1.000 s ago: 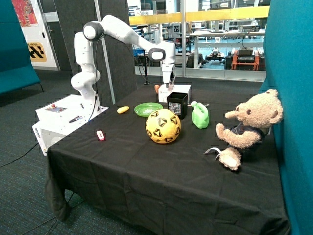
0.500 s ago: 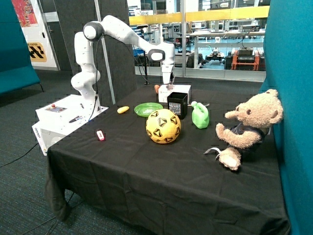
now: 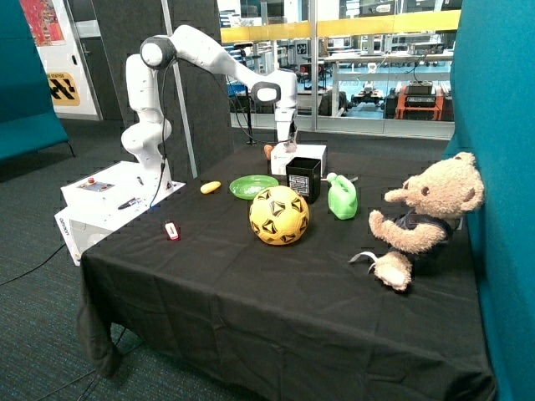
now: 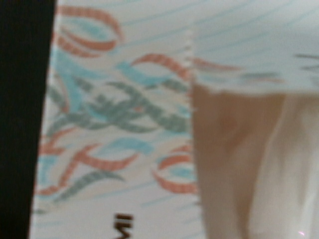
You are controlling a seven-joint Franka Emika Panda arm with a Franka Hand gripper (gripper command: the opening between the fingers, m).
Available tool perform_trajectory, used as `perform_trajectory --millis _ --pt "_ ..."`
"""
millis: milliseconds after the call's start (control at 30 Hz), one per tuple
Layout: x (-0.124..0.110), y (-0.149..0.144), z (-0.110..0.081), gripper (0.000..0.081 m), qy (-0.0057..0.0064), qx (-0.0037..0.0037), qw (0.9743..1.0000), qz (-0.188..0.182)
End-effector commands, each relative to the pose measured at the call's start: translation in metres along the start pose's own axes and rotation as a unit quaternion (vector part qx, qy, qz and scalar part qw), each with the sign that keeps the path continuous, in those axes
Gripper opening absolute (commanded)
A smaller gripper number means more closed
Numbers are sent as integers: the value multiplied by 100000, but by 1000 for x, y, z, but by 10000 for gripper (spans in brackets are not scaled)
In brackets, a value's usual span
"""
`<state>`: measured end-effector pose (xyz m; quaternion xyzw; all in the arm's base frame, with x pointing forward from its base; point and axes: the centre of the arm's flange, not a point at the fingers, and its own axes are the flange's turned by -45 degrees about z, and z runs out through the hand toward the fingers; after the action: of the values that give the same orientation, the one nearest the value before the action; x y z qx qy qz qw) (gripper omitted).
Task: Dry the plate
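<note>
The light-green plate [image 3: 252,185] lies flat on the black tablecloth, behind the yellow football [image 3: 279,215] and beside a black box [image 3: 303,179]. My gripper [image 3: 288,145] points down right over a white patterned box [image 3: 311,155] at the back of the table, behind the plate. In the wrist view this box's top [image 4: 119,109], with red, blue and grey swirls, fills the picture very close. A pale beige sheet [image 4: 239,164] shows in its opening. The plate is out of the wrist view.
A green jug-shaped bottle [image 3: 342,199] stands next to the black box. A teddy bear [image 3: 426,217] sits near the teal wall. A yellow banana-like object [image 3: 211,187] and a small red object [image 3: 171,230] lie on the cloth toward the arm's base.
The wrist and gripper have barely moved over the white box. Nothing on the table has moved.
</note>
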<state>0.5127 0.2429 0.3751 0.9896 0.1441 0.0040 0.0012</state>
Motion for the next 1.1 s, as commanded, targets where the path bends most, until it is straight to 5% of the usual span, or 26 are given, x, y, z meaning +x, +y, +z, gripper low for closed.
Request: perform_trajectory --millis 0,1067 --pt "2 18 -16 0 -379 173 99990 1342" --pt "21 12 -45 0 -377 179 99999 -94"
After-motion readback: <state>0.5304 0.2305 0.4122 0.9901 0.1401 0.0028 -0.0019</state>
